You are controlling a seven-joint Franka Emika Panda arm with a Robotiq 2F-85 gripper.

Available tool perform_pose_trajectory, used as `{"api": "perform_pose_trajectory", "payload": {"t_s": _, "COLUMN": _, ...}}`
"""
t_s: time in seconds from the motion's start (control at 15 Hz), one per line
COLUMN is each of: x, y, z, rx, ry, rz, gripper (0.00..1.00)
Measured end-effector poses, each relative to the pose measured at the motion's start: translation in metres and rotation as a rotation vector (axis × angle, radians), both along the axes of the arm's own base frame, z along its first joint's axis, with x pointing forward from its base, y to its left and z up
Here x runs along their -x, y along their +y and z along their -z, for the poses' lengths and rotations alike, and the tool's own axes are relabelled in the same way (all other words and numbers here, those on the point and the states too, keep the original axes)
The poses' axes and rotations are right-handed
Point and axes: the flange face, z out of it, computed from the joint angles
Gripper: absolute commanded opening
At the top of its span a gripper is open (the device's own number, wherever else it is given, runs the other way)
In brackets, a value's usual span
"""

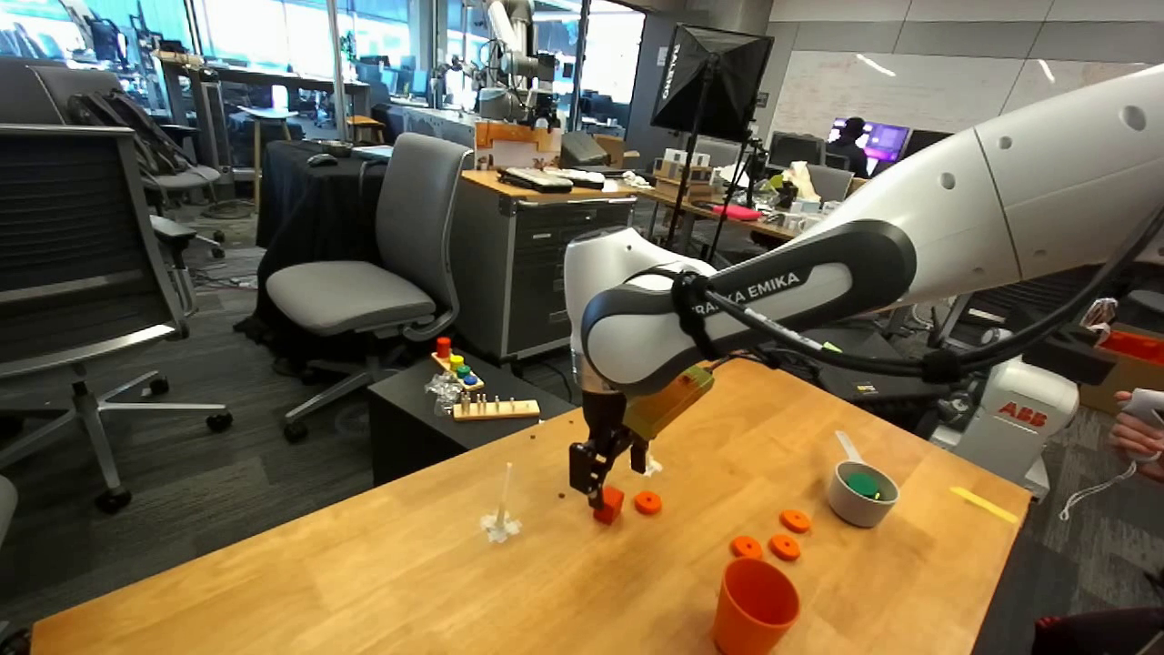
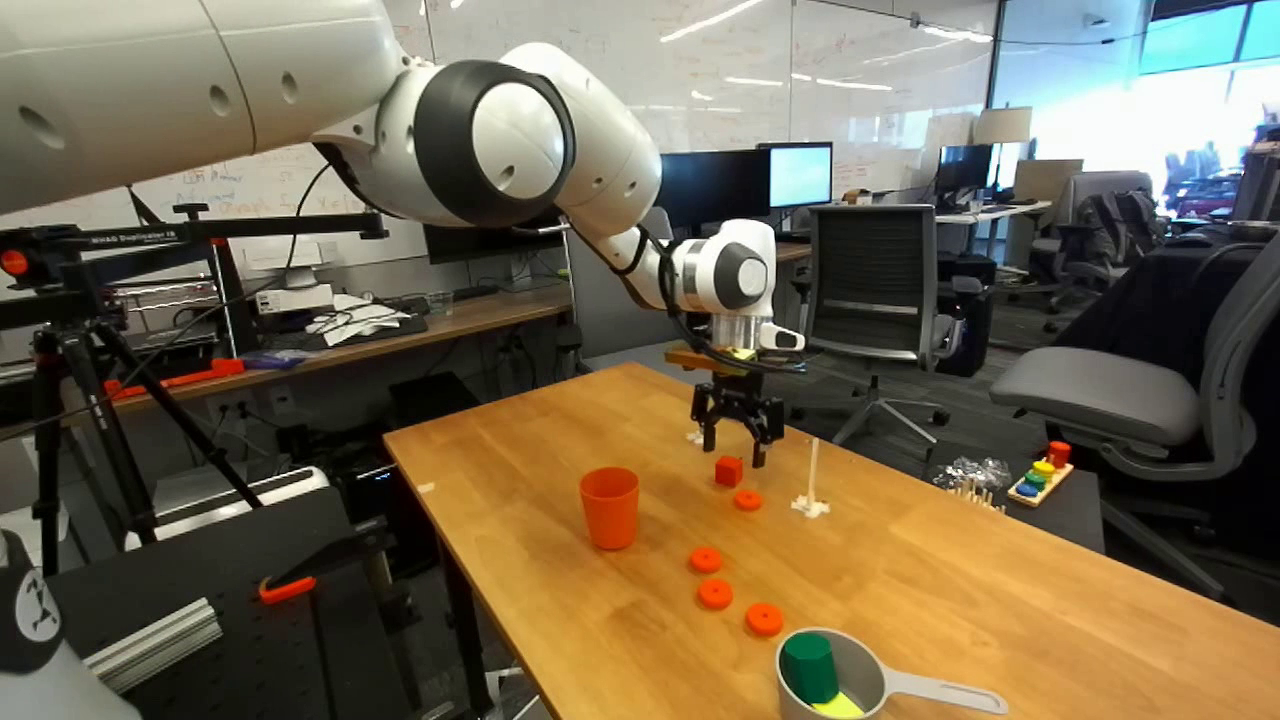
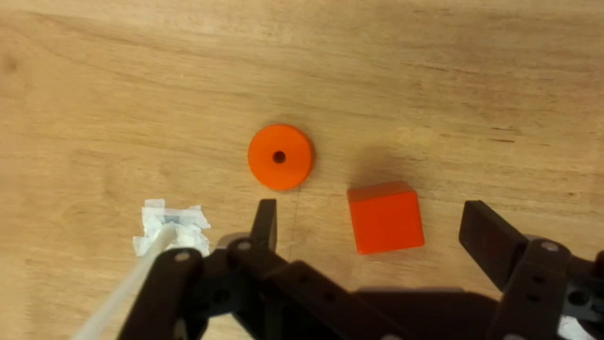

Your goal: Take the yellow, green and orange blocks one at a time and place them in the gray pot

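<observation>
Green block (image 2: 808, 668) and yellow block (image 2: 838, 707) lie in the pot (image 2: 861, 668), five o'clock from the remaining orange block (image 2: 729, 471) in an exterior view; gripper (image 3: 371, 213) gapes empty.

The arm (image 1: 1073, 173) is clad in glossy white shells (image 2: 110, 90) pitted with round recesses (image 1: 1133, 117). A dark panel (image 1: 791, 261) is lettered "EMIKA" in white, the word before it partly hidden. A black cable (image 1: 887, 367) is bound on by black straps (image 1: 693, 293). A yellowish housing (image 1: 668, 405) is mounted at the wrist (image 2: 738, 330); the jaws are black, studded with pale screws (image 3: 549, 246).
</observation>
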Motion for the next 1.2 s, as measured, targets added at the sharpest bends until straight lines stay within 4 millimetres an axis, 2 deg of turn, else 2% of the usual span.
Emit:
{"api": "perform_pose_trajectory", "payload": {"t_s": 0.07, "x": 0.0, "y": 0.001, "z": 0.002, "rx": -0.006, "ry": -0.005, "rz": -0.009, "gripper": 1.0}}
{"api": "perform_pose_trajectory", "payload": {"t_s": 0.13, "x": 0.0, "y": 0.003, "z": 0.004, "rx": -0.012, "ry": -0.009, "rz": -0.018, "gripper": 0.75}}
{"api": "perform_pose_trajectory", "payload": {"t_s": 0.2, "x": 0.001, "y": 0.005, "z": 0.006, "rx": -0.018, "ry": -0.011, "rz": -0.027, "gripper": 0.74}}
{"api": "perform_pose_trajectory", "payload": {"t_s": 0.27, "x": 0.001, "y": 0.006, "z": 0.007, "rx": -0.024, "ry": -0.011, "rz": -0.036, "gripper": 0.68}}
{"api": "perform_pose_trajectory", "payload": {"t_s": 0.47, "x": 0.002, "y": 0.009, "z": 0.009, "rx": -0.039, "ry": -0.007, "rz": -0.056, "gripper": 0.42}}
{"api": "perform_pose_trajectory", "payload": {"t_s": 0.73, "x": 0.0, "y": 0.001, "z": 0.009, "rx": -0.057, "ry": -0.003, "rz": -0.053, "gripper": 0.13}}
{"api": "perform_pose_trajectory", "payload": {"t_s": 1.0, "x": -0.004, "y": -0.014, "z": 0.008, "rx": -0.066, "ry": -0.002, "rz": -0.034, "gripper": 0.13}}
{"api": "perform_pose_trajectory", "payload": {"t_s": 1.2, "x": -0.01, "y": -0.018, "z": -0.006, "rx": -0.067, "ry": -0.022, "rz": -0.026, "gripper": 0.13}}
